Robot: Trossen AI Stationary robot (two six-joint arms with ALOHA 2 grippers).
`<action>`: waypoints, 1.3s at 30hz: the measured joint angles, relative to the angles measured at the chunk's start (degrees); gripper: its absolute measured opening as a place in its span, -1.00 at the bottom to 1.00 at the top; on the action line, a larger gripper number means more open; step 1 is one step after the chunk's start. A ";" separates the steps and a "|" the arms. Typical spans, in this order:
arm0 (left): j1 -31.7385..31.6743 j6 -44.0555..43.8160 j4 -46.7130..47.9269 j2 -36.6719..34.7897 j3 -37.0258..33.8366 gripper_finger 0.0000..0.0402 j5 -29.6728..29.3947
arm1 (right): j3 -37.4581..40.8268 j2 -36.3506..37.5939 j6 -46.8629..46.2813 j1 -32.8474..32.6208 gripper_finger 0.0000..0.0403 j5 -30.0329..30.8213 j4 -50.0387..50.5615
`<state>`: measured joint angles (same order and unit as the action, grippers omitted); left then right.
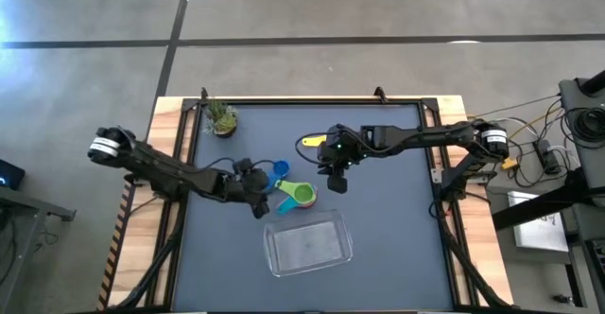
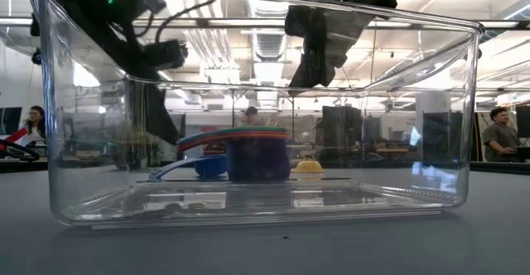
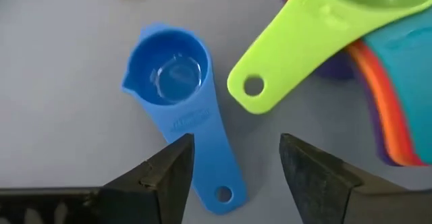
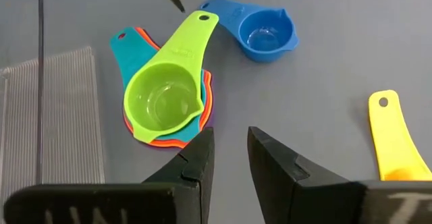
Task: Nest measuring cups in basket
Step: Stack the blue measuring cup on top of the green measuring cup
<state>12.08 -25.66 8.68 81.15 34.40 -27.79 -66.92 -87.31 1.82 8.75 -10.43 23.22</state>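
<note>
a small potted plant (image 1: 222, 118) is seen near the far left corner of the dark table (image 1: 397, 257). the left gripper (image 1: 257, 199) is held low over the table just left of the cups, its fingers (image 3: 165, 177) spread with nothing between them but the handle of the blue cup (image 3: 177, 96) lying flat underneath; whether that handle is touched cannot be told. the blue cup (image 1: 277, 171) is set on the table beside a nested stack, close but apart from it in the wrist views.

the stack is topped by the green cup (image 4: 165, 89), with teal, orange, red and purple rims showing under it – the teal cup (image 4: 128, 52) is seen best by its handle. the stack (image 1: 298, 197) rests on the table just beyond the clear basket (image 1: 307, 245), which holds no cup.

the right gripper (image 1: 337, 180) is hung above the table right of the stack, its fingers (image 4: 196, 163) drawn near together with a narrow gap, gripping nothing. the yellow cup (image 1: 313, 142) lies apart, farther back, beside the right arm.
</note>
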 joint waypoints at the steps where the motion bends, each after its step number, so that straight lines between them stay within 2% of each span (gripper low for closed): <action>1: -0.06 -0.53 0.17 1.11 0.36 0.02 0.00 | 0.00 0.00 -0.37 0.00 -0.60 0.02 0.00; 11: -4.41 -3.98 4.37 8.71 3.63 0.43 -0.12 | 0.00 0.00 -0.39 0.00 -0.59 0.02 0.05; 15: -6.77 -3.77 4.12 10.00 3.60 0.49 1.41 | 0.01 0.00 -0.37 0.00 -0.61 0.02 0.06; 17: -7.60 -3.60 3.79 10.45 3.60 0.45 2.97 | 0.02 0.00 -0.37 0.00 -0.62 0.02 0.04; 20: -8.09 -1.88 3.38 10.74 3.62 0.26 4.26 | 0.07 0.00 -0.32 0.00 -0.61 0.02 0.07; 26: -8.82 2.44 3.85 9.81 3.49 -0.40 4.84 | 0.11 0.00 -0.30 0.00 -0.58 0.02 0.07; 33: -12.01 5.89 4.21 9.65 3.47 -0.38 4.72 | 0.57 0.00 -0.28 0.00 -0.59 0.04 0.07; 39: -15.55 9.47 7.19 8.44 3.29 -0.38 0.75 | 0.90 0.00 -0.28 0.00 -0.63 0.02 0.09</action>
<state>-3.47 -16.20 15.86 89.60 37.69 -27.04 -66.01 -87.31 1.54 8.75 -10.41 23.31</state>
